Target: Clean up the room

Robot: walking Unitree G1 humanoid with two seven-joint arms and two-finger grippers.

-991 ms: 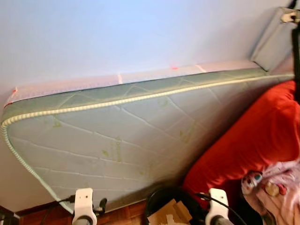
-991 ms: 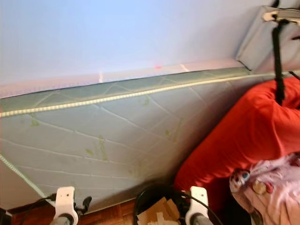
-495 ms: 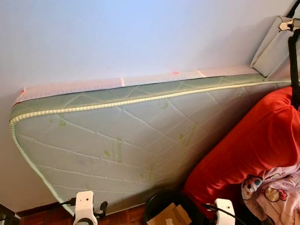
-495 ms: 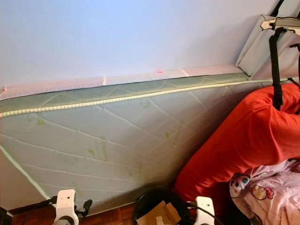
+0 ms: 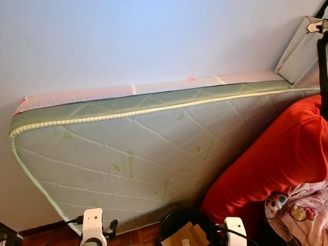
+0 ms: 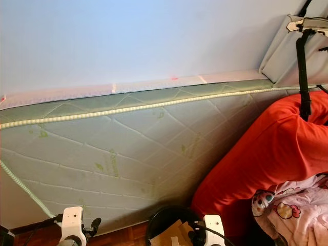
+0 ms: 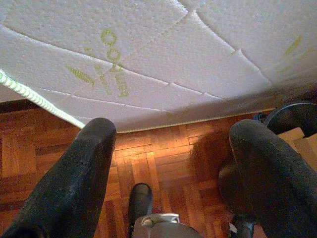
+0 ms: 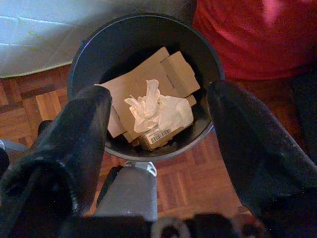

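A black round bin (image 8: 143, 25) stands on the parquet floor, holding flat cardboard pieces (image 8: 171, 72) and a crumpled white paper (image 8: 158, 109). My right gripper (image 8: 159, 99) hangs above the bin's mouth, open, with nothing between its fingers. The bin (image 5: 179, 220) sits at the foot of the mattress, between my two wrists. My left gripper (image 7: 173, 131) is open and empty over bare parquet (image 7: 148, 158), close to the mattress's lower edge.
A large quilted mattress (image 5: 143, 148) leans on its side against the pale wall. A big red cushion (image 5: 277, 154) rests against it on the right, with pink patterned cloth (image 5: 302, 210) below. A grey bag (image 5: 302, 46) with a black strap hangs at the top right.
The head view has tilted and steadied, so the whole scene shifted slightly. My right wrist has moved a little leftward toward the bin. The left arm has kept its place.
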